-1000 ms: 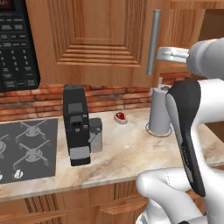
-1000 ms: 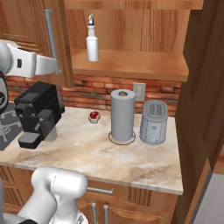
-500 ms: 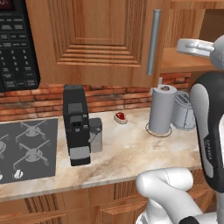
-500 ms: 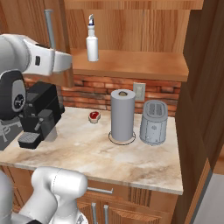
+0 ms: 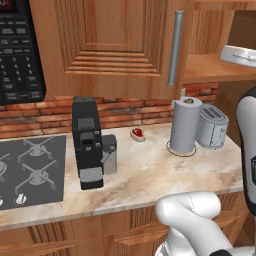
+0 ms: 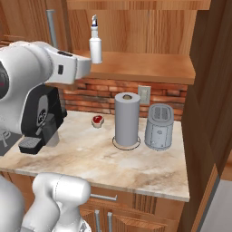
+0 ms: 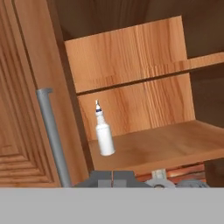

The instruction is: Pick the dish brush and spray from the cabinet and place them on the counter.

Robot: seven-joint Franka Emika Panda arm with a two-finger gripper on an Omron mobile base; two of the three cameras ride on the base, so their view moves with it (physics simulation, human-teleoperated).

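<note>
Spray bottle (image 7: 103,132) stands upright on the wooden shelf (image 6: 149,68) of the open cabinet (image 7: 131,57), near the shelf's left end and close to the front edge. From the right base camera the same bottle (image 6: 95,41) rises just behind the white arm's forearm, with its nozzle on top.

The end effector (image 7: 112,177) points into the cabinet, below and in front of the bottle and apart from it. Its two dark fingertips are pressed together with no gap, and nothing is between them.

A closed cabinet door (image 5: 112,45) with a long grey bar handle (image 5: 174,47) hangs to the left of the opening; that handle (image 7: 53,135) runs up the left side of the hand view.

Down on the marbled counter (image 6: 95,156) a grey paper towel roll (image 6: 127,118) stands upright, with a silver toaster (image 6: 159,126) just beside it on the right. A small red item (image 6: 97,120) lies near the brick wall to the left of the roll. A black coffee machine (image 5: 88,142) sits further left, next to the stove top (image 5: 30,167). A black microwave panel (image 5: 17,50) hangs above the stove.
</note>
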